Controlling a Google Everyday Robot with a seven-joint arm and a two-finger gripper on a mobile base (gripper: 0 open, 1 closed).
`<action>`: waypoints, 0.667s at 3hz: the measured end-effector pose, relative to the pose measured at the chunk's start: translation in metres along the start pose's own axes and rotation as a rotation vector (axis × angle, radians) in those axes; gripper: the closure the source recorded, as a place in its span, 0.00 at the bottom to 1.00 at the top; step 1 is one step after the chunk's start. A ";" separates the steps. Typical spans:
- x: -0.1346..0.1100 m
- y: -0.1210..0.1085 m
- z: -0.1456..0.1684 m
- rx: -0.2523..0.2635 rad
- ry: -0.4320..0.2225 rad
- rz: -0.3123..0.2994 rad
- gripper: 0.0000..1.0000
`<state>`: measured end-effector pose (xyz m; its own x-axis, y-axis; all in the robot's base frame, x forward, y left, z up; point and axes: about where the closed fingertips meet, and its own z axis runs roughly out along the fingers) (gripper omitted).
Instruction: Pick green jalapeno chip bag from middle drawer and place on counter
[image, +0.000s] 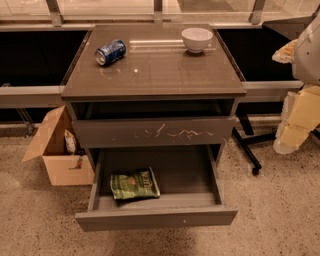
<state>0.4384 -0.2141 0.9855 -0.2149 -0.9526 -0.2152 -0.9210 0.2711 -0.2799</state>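
green jalapeno chip bag (134, 184) is lying in the middle drawer (155, 218), text unreadable; jaws are hanging far right, can't tell their state

**Colour rundown: mostly grey, one green bag**

The counter (155, 70) is glossy grey-brown. The upper drawer front (155, 132) is grey with white scratch marks. The middle drawer (157, 217) is plain grey and darker inside. The green jalapeno chip bag (134, 184) has pale lettering. Blue soda can (110, 52), white bowl (196, 39), tan cardboard box (60, 162), speckled beige floor (40, 220). The gripper (289, 142) at the far right edge is pale yellow and white.
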 end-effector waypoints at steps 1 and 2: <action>0.000 -0.001 0.004 -0.006 -0.010 0.000 0.00; 0.003 -0.004 0.031 -0.050 -0.082 0.003 0.00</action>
<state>0.4516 -0.2140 0.9564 -0.1918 -0.9369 -0.2923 -0.9359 0.2643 -0.2330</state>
